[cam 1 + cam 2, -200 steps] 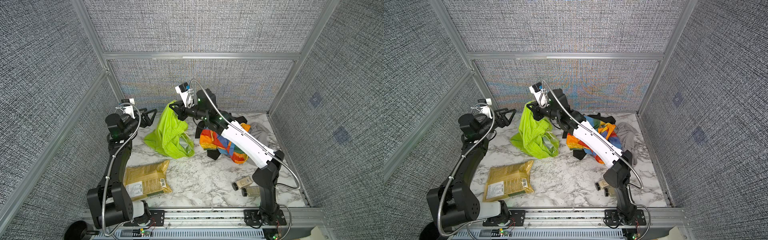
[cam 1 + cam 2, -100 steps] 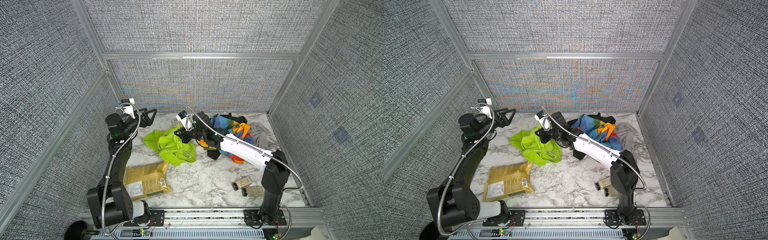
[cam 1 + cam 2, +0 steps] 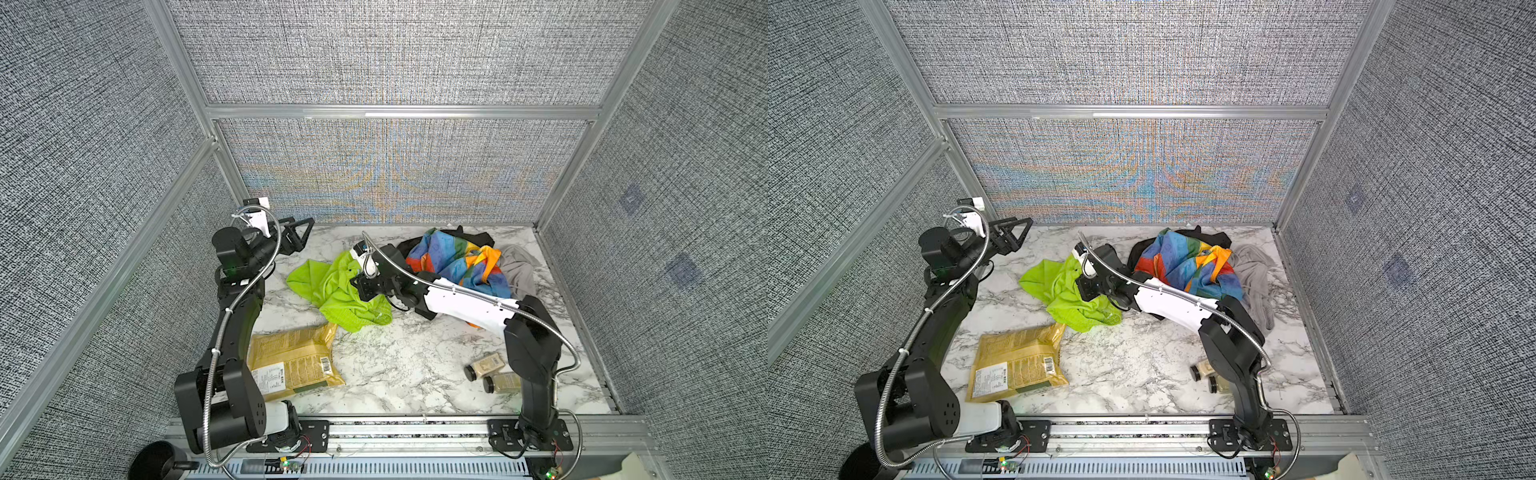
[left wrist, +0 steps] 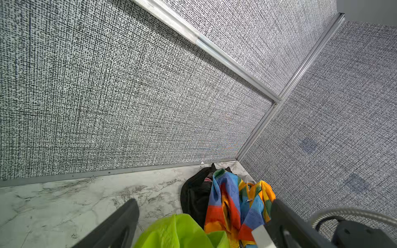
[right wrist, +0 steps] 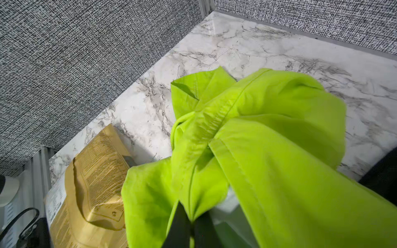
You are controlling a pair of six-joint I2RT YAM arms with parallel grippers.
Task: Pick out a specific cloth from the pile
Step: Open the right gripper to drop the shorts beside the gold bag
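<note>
Shows right gripper (image 5: 190, 221) pinched tight on lime-green cloth (image 3: 336, 291), crumpled beside pile (image 3: 453, 262); left gripper (image 3: 297, 232) wide, empty, well apart.

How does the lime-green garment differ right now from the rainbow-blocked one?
Colour: the neon lime-green thin garment is one plain colour; the rainbow-blocked garment has blue, red, orange and yellow patches.
Place: the lime-green one lies apart on the bare marble table; the rainbow one sits in the heap against a black garment.
Grip: the right gripper is shut on the lime-green one; nothing grips the rainbow one.
Both are crumpled.
</note>
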